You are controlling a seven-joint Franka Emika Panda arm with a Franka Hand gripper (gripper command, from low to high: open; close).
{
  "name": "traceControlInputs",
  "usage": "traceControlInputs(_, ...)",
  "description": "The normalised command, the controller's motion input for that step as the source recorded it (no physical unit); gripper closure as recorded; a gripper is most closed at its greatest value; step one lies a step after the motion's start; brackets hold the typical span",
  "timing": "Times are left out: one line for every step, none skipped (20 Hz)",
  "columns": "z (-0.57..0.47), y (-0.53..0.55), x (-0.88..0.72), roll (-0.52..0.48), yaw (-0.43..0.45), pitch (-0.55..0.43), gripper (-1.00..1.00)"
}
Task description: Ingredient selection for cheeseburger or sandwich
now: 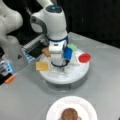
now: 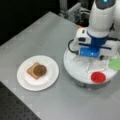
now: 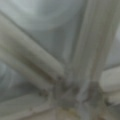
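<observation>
Legible markings: none.
You are looking at no readable text, label, brand, number or sign in both front views or the wrist view; nothing on the arm, the round tray (image 1: 75, 75), the white plate (image 2: 25, 80) or the toy food pieces is showing lettering you can make out.

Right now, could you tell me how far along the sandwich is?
Done: a bread slice with the patty on it lies on the white plate. In hand: nothing, the pincer is open, low over the turntable. Left: the cheese square remains there.
</observation>
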Motion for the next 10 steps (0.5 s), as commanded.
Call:
traceControlInputs(-0.09, -0.12, -0.28, 0.100, 0.217, -0.105, -1.00)
traceControlInputs(-0.08, -0.13, -0.28, 0.097, 0.227, -0.094, -1.00)
traceControlInputs(-0.07, -0.13, -0.28, 0.096, 0.221, -0.088, -1.00)
traceControlInputs(-0.07, -0.14, -0.28, 0.097, 0.202, -0.086, -1.00)
traceControlInputs(-0.07, -0.14, -0.28, 0.086, 0.194, -0.095, -1.00)
traceControlInputs(-0.09, -0.15, -0.28, 0.088, 0.186, -0.103, -1.00)
traceControlInputs(-0.10, -0.16, -0.28, 0.090, 0.169, -0.106, -1.00)
traceControlInputs(-0.11, -0.16, -0.29, 0.088, 0.173, -0.116, -1.00)
traceControlInputs(-0.13, -0.15, -0.30, 0.090, 0.171, -0.121, -1.00)
traceControlInputs(-0.14, -0.15, -0.31, 0.091, 0.159, -0.123, -1.00)
